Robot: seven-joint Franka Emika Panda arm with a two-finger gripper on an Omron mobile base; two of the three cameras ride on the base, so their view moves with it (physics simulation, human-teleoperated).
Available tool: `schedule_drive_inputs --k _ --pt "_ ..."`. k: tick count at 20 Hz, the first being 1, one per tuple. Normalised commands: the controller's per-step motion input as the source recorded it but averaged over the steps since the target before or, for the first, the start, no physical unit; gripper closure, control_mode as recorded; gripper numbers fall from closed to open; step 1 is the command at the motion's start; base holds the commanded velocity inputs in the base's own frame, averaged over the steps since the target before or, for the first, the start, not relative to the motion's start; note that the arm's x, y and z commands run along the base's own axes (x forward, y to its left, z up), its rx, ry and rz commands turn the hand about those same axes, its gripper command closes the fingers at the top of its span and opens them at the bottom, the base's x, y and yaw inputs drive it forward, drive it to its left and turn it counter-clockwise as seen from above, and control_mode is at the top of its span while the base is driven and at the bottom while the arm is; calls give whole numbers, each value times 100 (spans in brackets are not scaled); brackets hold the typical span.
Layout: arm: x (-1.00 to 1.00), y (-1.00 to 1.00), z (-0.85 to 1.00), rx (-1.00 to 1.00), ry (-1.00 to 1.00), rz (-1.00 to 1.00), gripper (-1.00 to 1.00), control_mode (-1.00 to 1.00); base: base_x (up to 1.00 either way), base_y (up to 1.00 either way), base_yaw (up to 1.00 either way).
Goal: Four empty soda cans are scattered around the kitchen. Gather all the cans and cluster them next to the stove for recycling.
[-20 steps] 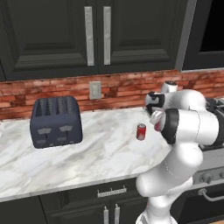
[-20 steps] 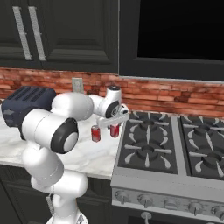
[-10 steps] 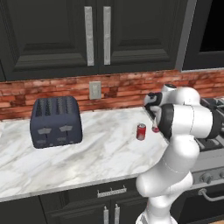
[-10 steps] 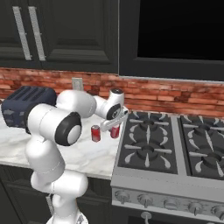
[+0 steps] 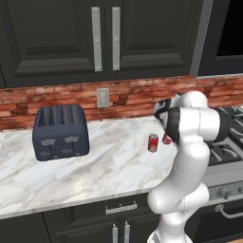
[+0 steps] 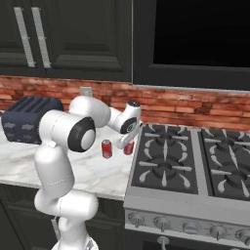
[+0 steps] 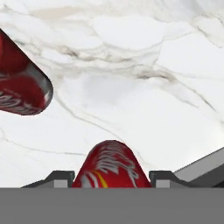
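Fingers (image 7: 61, 176) of our two-finger gripper (image 7: 111, 177) sit clamped on either side of a small red cylindrical soda can with white lettering (image 7: 111, 168), which fills the gap between the two dark tips at six o'clock in the hand view. We judge it a firm grip, though the can's lower part is cut off at the bottom of that view, so how deep it sits between the pads we cannot say.

From the right base view, the held can (image 6: 129, 148) hangs under the gripper (image 6: 128, 141) just beside the near-left edge of the stainless-steel stove with black burner grates (image 6: 195, 171), over the white marble counter (image 6: 93, 168). A second red can with a silver top (image 6: 106, 149) stands upright on the marble at about nine o'clock from the held one, near it but apart. In the hand view that same can (image 7: 22, 94) lies toward ten o'clock.

What the next move turns on: the marble under the can, with the held can's long axis running along the gripper's line of sight, so roughly upright. We would lower straight down and let go there, keeping clear of the neighbour. A dark blue-grey toaster (image 5: 60, 131) stands well apart at the counter's far left.
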Motion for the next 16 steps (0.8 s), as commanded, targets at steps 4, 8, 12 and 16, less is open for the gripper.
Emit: schedule_drive_inputs --k 4,8,12,16 --pt "13 11 -23 -2 0 16 100 -100 0 0 0" --pt "5 13 -28 -4 0 14 100 -100 0 0 0" --pt "0 18 -27 -4 0 11 100 -100 0 0 0" --pt "0 16 -16 -1 0 9 100 -100 0 0 0"
